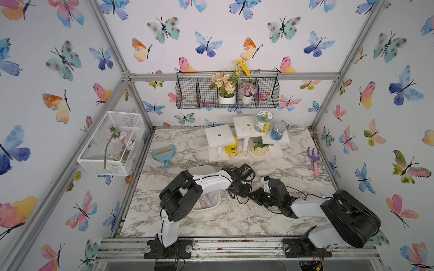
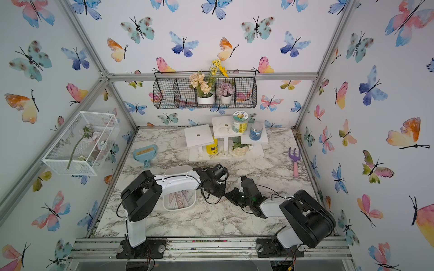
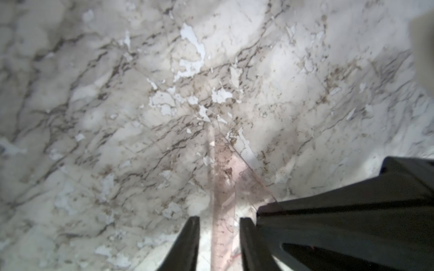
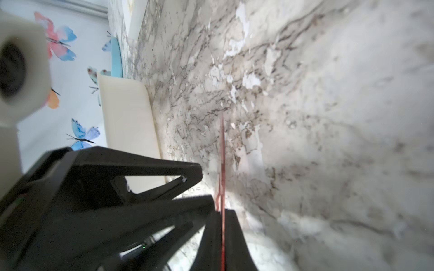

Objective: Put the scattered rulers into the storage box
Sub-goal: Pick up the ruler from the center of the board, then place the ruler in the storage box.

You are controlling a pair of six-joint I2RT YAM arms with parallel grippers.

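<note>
storage box [image 1: 202, 169] sits left of the table's [image 1: 223, 223] middle, under the left arm [image 1: 206, 180], with several rulers [image 2: 179, 199] lying flat inside. left gripper [image 3: 219, 219] is spread, one pink ruler [image 3: 223, 187] standing between its fingers without evident contact near the table's middle, while the right gripper [image 4: 222, 212] is pressed together on that ruler's edge. judged step: a hand-over; next, the left gripper must close on the ruler so the right can let go and the left can carry it into the box.

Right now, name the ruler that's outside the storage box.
The ruler clamped by the right gripper over the table; the other rulers lie in the storage box.
</note>
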